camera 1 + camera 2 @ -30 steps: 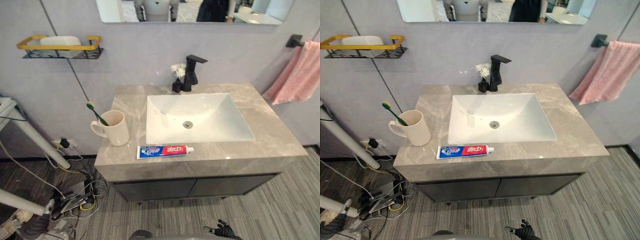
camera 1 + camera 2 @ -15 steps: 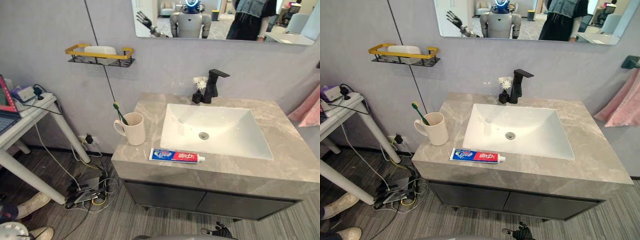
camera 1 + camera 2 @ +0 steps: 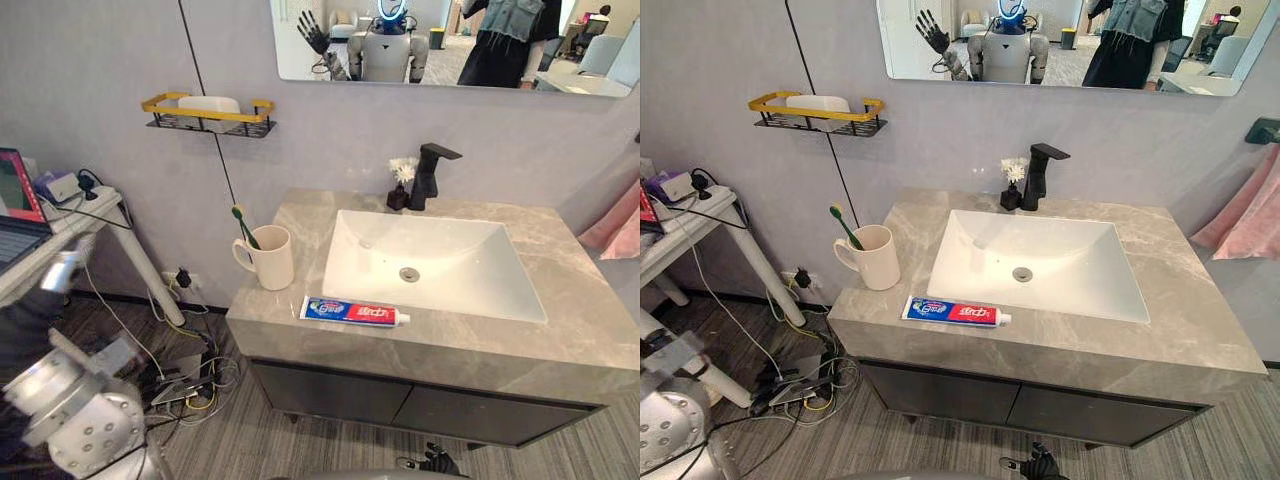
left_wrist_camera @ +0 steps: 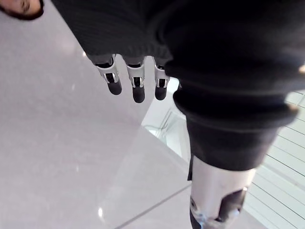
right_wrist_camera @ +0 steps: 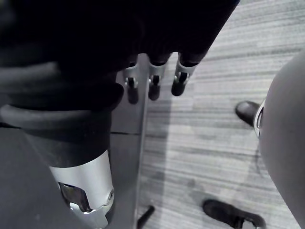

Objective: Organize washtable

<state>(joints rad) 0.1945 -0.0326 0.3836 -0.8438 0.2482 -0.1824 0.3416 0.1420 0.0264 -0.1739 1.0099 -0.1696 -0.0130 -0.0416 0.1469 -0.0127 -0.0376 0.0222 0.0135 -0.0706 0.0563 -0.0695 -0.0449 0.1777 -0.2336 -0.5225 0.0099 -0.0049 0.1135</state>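
- The desk (image 3: 575, 335) is a grey stone top, and everything to tidy lies on its left and front.
- The white sink (image 3: 470, 280) is set into it.
- The left hand (image 4: 137, 88) has its fingers straight and loosely side by side, holding nothing. The right hand (image 5: 153, 81) is the same, hanging over the floor (image 5: 205, 133). Neither touches the desk.
- The cream mug (image 3: 272, 260) stands upright at the left edge. It is probably ceramic, so rigid, fairly heavy, smooth and breakable. Wrap the body or hook the handle.
- The toothpaste tube (image 3: 352, 312) lies flat along the front edge, near the mug. It looks light and soft, so pinch it gently across the middle or it may squeeze out.
- The toothbrush (image 3: 243, 226) leans in the mug. It is light, thin and stiff, so take the stem.
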